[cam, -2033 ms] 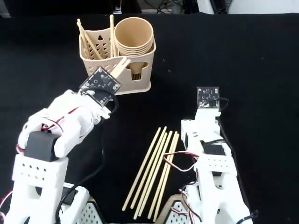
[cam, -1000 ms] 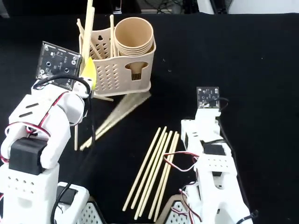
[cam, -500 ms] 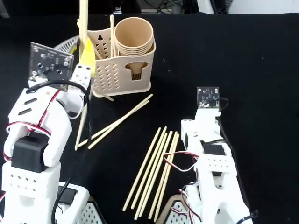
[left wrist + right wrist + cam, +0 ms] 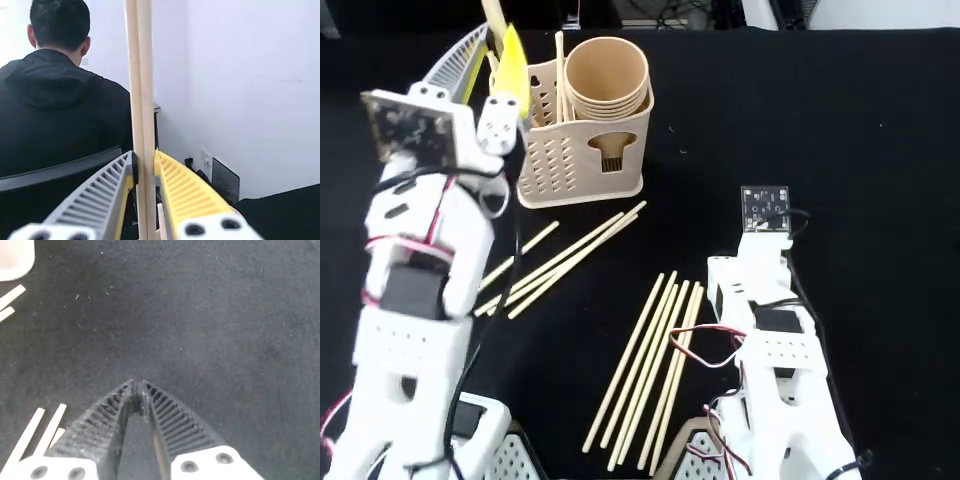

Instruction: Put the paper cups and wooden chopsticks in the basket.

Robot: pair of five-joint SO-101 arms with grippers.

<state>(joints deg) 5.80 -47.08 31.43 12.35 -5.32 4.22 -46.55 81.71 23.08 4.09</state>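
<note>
The beige slotted basket (image 4: 582, 150) stands at the back of the table, with a stack of paper cups (image 4: 607, 72) in one compartment and a few wooden chopsticks (image 4: 559, 70) upright in the other. My left gripper (image 4: 488, 55) is raised beside the basket's left side, shut on two wooden chopsticks (image 4: 140, 75) held upright between its fingers (image 4: 175, 185). Loose chopsticks (image 4: 558, 262) lie slanted in front of the basket. A second bundle of chopsticks (image 4: 650, 370) lies between the arms. My right gripper (image 4: 137, 392) is shut and empty, low over the black cloth.
The right arm (image 4: 765, 310) rests at the front right, with its camera board (image 4: 765, 209) facing up. A basket corner (image 4: 12, 260) and chopstick tips (image 4: 35, 432) show near the right gripper. Black cloth (image 4: 850, 150) covers the table.
My left arm swung from the basket's front to its left and rose with chopsticks in its grip. Several chopsticks fell and now lie slanted in front of the basket. The right arm stayed still.
</note>
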